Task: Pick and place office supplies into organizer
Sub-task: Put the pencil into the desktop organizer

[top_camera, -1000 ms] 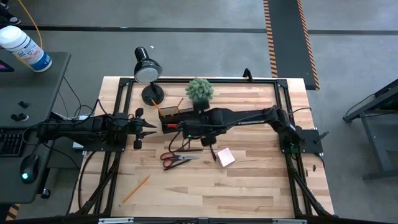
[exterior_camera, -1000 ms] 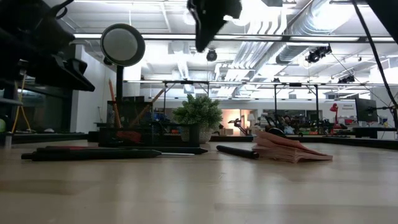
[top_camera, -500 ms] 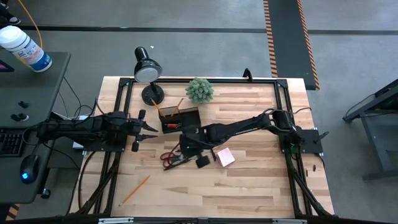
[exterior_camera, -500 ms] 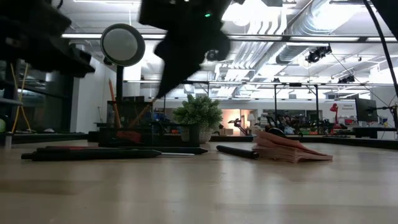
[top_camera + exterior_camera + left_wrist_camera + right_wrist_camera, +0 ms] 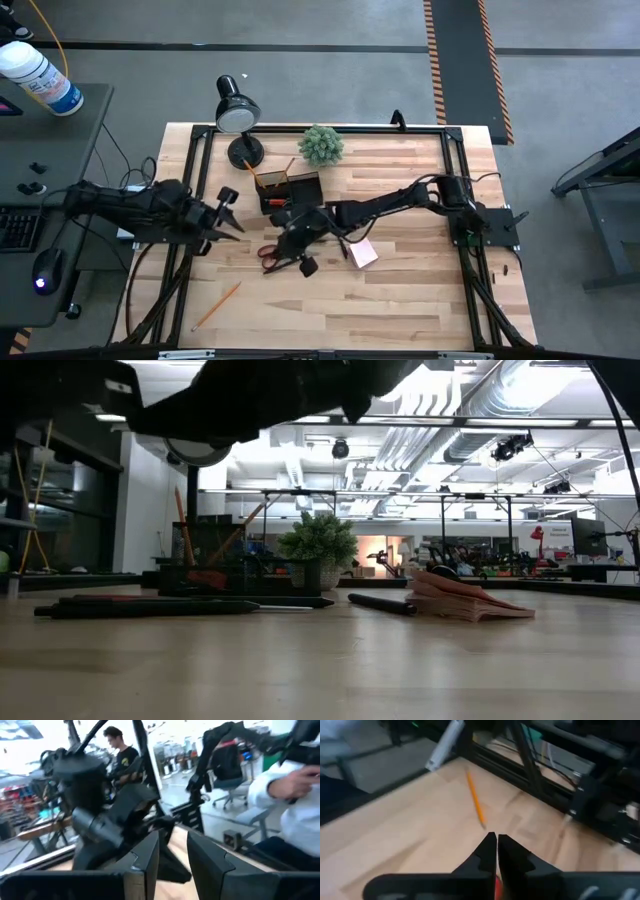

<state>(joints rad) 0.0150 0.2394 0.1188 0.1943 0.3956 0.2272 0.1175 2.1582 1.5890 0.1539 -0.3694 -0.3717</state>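
Observation:
The red-handled scissors [image 5: 270, 258] lie flat mid-table, a little nearer than the black organizer [image 5: 291, 190], which stands on the wood. My right gripper [image 5: 292, 250] hovers shut just above and beside the scissors, its fingers [image 5: 490, 851] pointing toward a loose orange pencil [image 5: 475, 800] that lies near the table's near left corner [image 5: 218, 305]. A pink notepad [image 5: 363, 252] and a black pen [image 5: 380, 603] rest on the table to the right. My left gripper [image 5: 226, 210] waits at the left edge, open [image 5: 172, 855], with nothing between its fingers.
A green potted plant [image 5: 322, 145] and a black desk lamp [image 5: 237, 115] stand at the far edge behind the organizer. The black frame rail [image 5: 195, 180] runs along the table's left side. Bare wood [image 5: 400, 300] fills the near right. People show in the room beyond.
My right gripper has come down from over the organizer and swung toward the table's near left, tipping from pointing down to nearly level, and now hangs over the scissors. My left gripper has risen a little and turned at the left edge.

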